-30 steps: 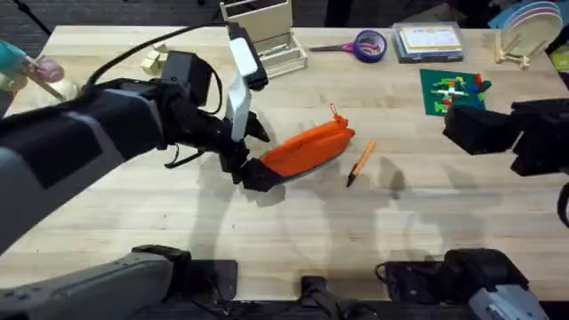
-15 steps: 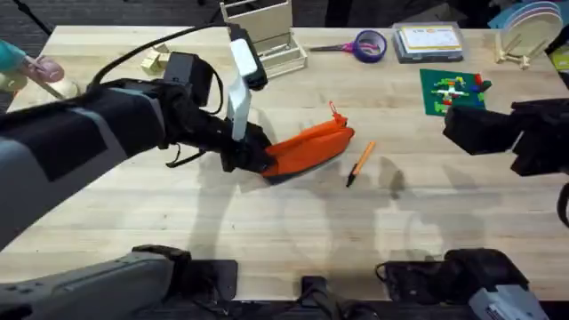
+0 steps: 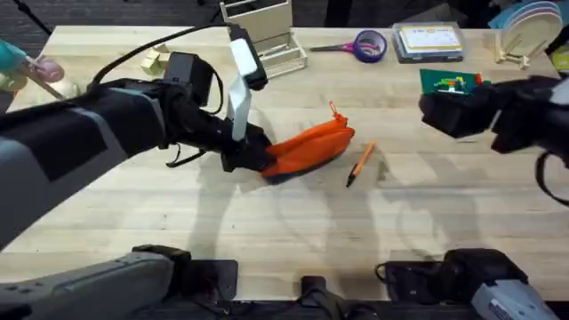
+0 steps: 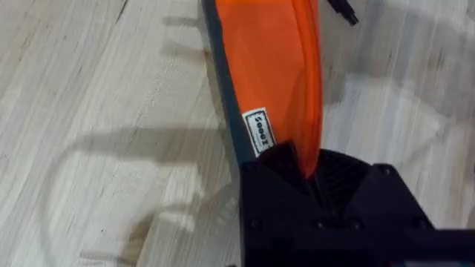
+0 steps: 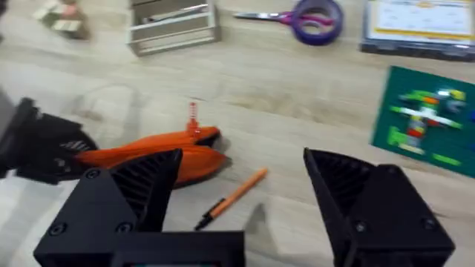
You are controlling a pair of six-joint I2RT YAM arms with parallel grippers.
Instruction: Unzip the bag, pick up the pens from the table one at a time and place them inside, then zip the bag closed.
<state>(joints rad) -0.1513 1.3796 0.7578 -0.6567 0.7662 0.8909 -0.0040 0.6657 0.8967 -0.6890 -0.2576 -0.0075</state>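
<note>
**Left gripper holds the pouch's near end; right gripper hangs wide above the desk**

On the light wooden desk (image 3: 293,231), the left gripper (image 3: 258,160) is clamped on the near-left end of the orange bag (image 3: 307,147), which lies slanted at mid-desk with its pull tab (image 3: 335,113) standing at the far end. Just beside the bag on the right lies the orange pen (image 3: 360,164), apart from it. The right gripper (image 5: 245,200) hovers above with jaws spread wide, holding nothing. Farther back lie purple-handled scissors (image 3: 360,44) and a green board (image 3: 453,91).
</note>
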